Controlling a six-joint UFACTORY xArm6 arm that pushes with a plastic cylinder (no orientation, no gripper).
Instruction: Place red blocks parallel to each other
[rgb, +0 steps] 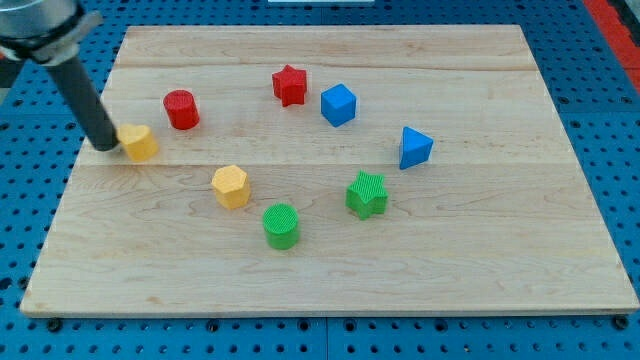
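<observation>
You see a pale wooden table (480, 250) with visible grain, planked and matt. The red plastic cylinder (181, 109) and red plastic star (289, 85) look smooth and matt. The green plastic cylinder (281, 225) and green plastic star (367, 194) show ribbed, lined tops. The blue plastic cube (338, 104) carries a slight sheen. My tip (106, 147) ends a dark, matt rod.

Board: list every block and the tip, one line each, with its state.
Tip: down at the board, at yellow block's left side.
Yellow block: beside tip.
Red cylinder: upright, free.
Red star: free.
Blue cube: free.
Blue prism: free.
Yellow hexagon: free.
Green cylinder: upright.
Green star: free.
</observation>
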